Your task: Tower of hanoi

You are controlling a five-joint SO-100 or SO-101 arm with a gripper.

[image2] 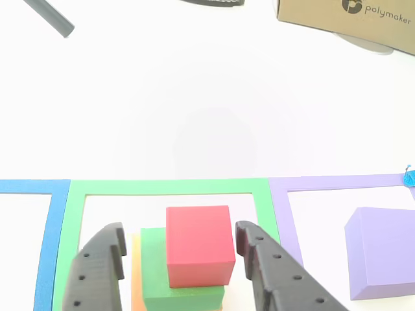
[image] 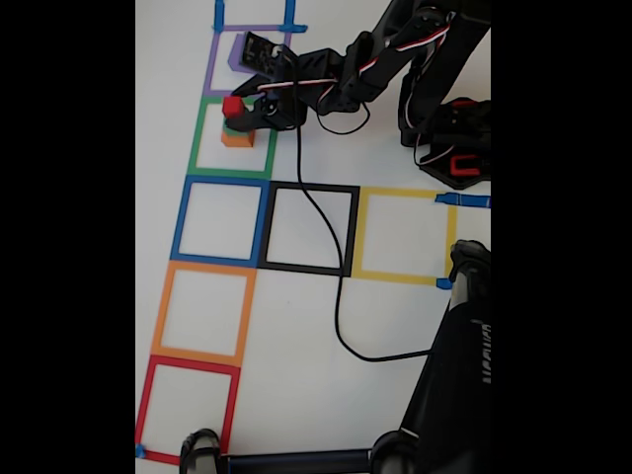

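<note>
In the green tape square stands a stack: the red cube (image2: 199, 243) (image: 233, 105) on the green cube (image2: 178, 295) (image: 238, 126), which rests on the orange cube (image2: 135, 275) (image: 237, 139). The red cube sits offset toward the right of the green one in the other view. My gripper (image2: 180, 228) (image: 240, 111) is open and straddles the red cube. Its right finger (image2: 272, 272) is close beside the cube, and its left finger (image2: 97, 272) stands clearly apart. The purple cube (image2: 382, 253) (image: 244, 51) sits alone in the neighbouring purple tape square.
Blue, orange, red, black and yellow tape squares (image: 308, 229) lie across the white table. A black cable (image: 336, 296) trails over the black square. A black stand is at the lower right of the fixed view. A cardboard box (image2: 343, 19) sits at the far edge.
</note>
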